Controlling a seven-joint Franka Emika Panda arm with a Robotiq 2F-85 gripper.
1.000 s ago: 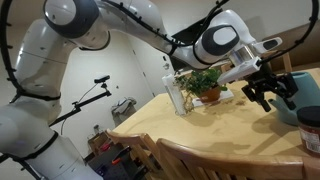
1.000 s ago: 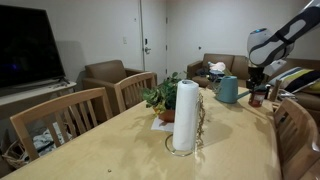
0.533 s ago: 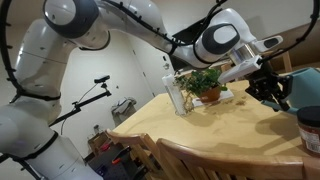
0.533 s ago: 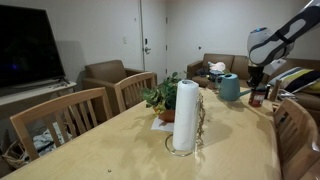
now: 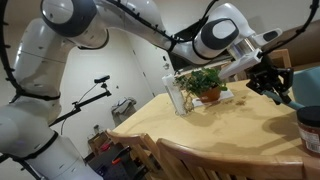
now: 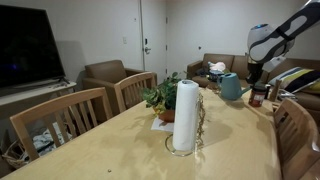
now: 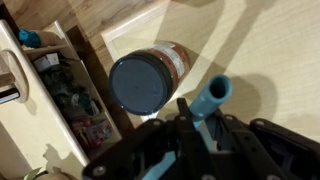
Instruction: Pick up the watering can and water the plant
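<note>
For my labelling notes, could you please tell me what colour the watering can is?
The watering can is teal-blue, clearest in an exterior view.

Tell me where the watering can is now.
In an exterior view, the watering can is at the table's far end, right of the plant, gripped by the claw.

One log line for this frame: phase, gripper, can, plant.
phase: grasp | gripper: shut on watering can spout | can lifted: cannot tell | plant: not yet watered
</note>
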